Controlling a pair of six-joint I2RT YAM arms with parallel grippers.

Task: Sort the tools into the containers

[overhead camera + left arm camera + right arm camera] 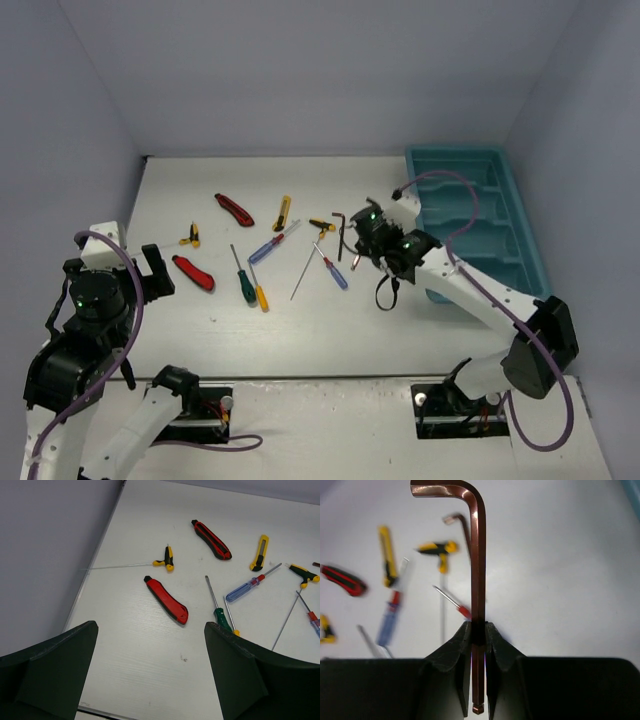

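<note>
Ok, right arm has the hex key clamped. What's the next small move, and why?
Probably swing the right gripper rightward toward the teal tray. Its jaws are shut on the hex key, gripped low on the long shank, and in the top view the tray sits just to its right.

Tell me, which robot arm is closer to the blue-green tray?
Right. The right gripper, its fingers shut on a hex key, hangs just left of the tray. The left gripper is far off, at the opposite side of the table.
</note>
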